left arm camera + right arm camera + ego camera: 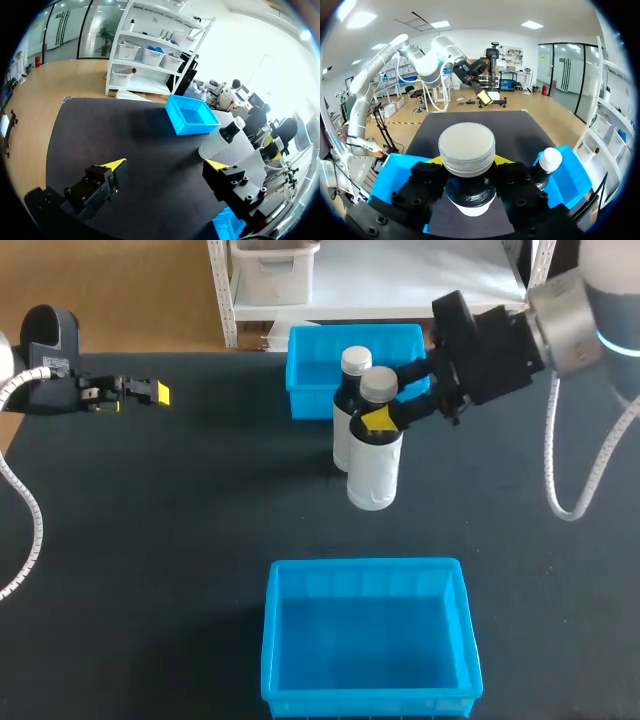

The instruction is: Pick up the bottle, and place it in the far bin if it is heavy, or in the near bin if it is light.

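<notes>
Two dark bottles with white labels and pale caps are in the head view. My right gripper (385, 420) is shut on the nearer bottle (374, 468) just below its cap, and it seems raised a little off the black table. The other bottle (347, 405) stands right behind it, in front of the far blue bin (310, 390). From the right wrist, the held bottle's cap (466, 148) fills the space between the fingers of the right gripper (469, 162), and the second bottle (549, 162) stands beside them. The near blue bin (370, 570) sits at the table's front. My left gripper (150, 392) is open at the far left.
The left wrist view shows the left gripper (165, 165) open over bare black table (125, 135), with the far bin (192, 116) and a bottle (222, 141) ahead. Both bins hold nothing. Black table surface lies between the bottles and the near bin.
</notes>
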Tool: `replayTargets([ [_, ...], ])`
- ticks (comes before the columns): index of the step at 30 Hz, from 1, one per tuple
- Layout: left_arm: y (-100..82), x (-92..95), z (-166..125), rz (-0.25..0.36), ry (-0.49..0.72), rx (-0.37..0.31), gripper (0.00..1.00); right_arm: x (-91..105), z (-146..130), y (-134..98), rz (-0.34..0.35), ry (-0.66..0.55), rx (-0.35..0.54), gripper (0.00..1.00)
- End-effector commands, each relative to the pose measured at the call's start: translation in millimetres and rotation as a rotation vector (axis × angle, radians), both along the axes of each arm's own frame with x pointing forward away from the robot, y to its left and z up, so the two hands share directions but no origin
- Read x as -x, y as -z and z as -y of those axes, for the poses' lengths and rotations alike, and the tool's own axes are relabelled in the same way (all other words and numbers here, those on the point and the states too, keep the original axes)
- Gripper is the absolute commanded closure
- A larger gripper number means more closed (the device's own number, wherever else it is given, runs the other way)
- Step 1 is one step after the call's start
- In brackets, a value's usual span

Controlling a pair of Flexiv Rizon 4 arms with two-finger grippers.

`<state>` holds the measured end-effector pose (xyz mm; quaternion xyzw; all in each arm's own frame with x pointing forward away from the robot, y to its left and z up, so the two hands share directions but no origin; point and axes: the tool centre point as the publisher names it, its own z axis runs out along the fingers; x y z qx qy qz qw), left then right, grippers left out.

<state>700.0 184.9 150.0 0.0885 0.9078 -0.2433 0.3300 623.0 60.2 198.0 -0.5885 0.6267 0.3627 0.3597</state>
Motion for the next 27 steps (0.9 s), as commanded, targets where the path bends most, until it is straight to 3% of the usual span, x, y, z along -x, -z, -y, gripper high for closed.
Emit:
replayTargets([
  [1,0.0,0.0,0.0,0.000,0.000,0.000,0.00,26.1,4.2,-17.3,0.021,0.036,0.015,1.00],
  [16,0.0,0.0,0.0,0.000,0.000,0.000,0.00,108.6,-23.2,-50.4,0.053,-0.035,-0.016,1.00],
  [27,0.0,0.0,0.0,0.000,0.000,0.000,0.00,140.6,-51.6,-46.9,0.031,-0.150,-0.027,1.00],
])
